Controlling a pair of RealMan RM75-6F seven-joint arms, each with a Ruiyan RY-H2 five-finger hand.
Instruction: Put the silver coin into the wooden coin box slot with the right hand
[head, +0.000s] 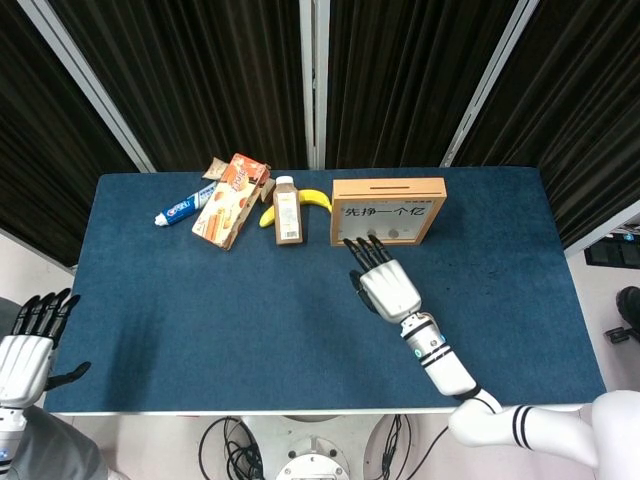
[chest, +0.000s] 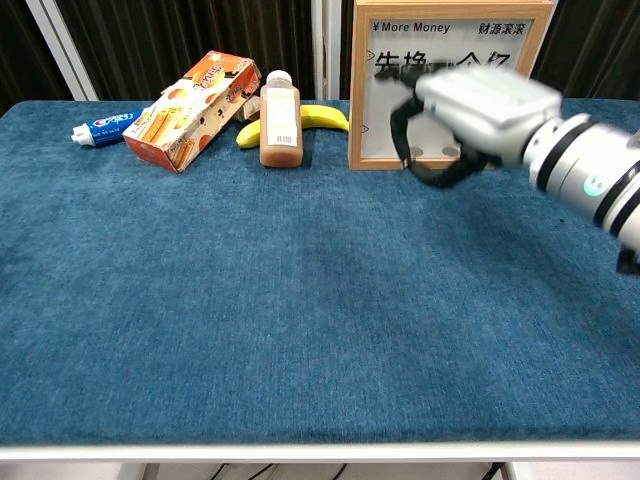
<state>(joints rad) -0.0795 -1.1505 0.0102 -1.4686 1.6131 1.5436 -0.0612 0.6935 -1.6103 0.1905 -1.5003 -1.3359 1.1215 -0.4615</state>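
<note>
The wooden coin box (head: 388, 210) stands upright at the back of the blue table, its slot (head: 392, 186) on the top edge. My right hand (head: 385, 285) is lifted off the cloth and hangs just in front of the box (chest: 357, 90). In the chest view the right hand (chest: 470, 105) is motion-blurred, with its fingers curled round to the thumb in a pinch. The silver coin is too small and blurred to make out in that pinch, and none lies on the cloth. My left hand (head: 30, 345) hangs off the table's front left corner, fingers spread and holding nothing.
At the back left lie a toothpaste tube (head: 183, 209), an orange snack carton (head: 230, 200), a brown drink bottle (head: 287, 211) and a banana (head: 312, 198). The table (head: 200, 330) is covered in blue cloth.
</note>
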